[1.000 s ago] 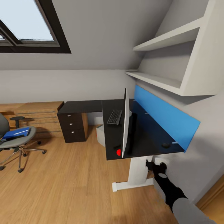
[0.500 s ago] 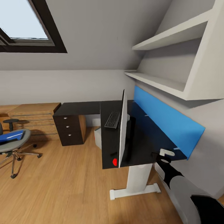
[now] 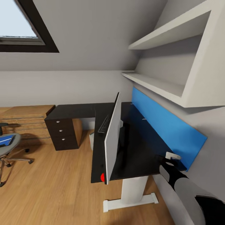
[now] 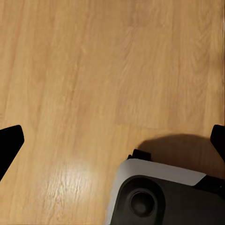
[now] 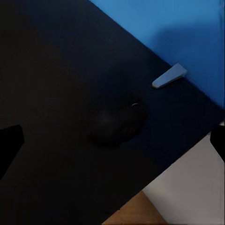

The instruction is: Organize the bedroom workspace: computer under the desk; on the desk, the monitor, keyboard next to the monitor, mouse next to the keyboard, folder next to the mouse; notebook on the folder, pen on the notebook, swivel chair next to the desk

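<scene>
Head view: the long black L-shaped desk (image 3: 78, 110) with dark drawers and round silver knobs runs across the centre of the frame. The wide flat monitor (image 3: 112, 137) stands on it, seen nearly edge-on with its light grey back showing. The slim dark grey keyboard (image 3: 103, 124) lies just behind it, partly hidden. The pale grey computer case (image 3: 92, 139) sits under the desk, mostly hidden. At the left edge, the bright blue folder (image 3: 5, 140) lies on the seat of the grey swivel chair (image 3: 11, 148).

Right wrist view: the right gripper (image 5: 112, 150) hangs wide open and empty over a small rounded black object (image 5: 117, 123), probably the mouse, near the blue back panel (image 5: 187, 33).

Left wrist view: the left gripper (image 4: 112, 150) is spread open, empty, above the wooden floor (image 4: 93, 70).
</scene>
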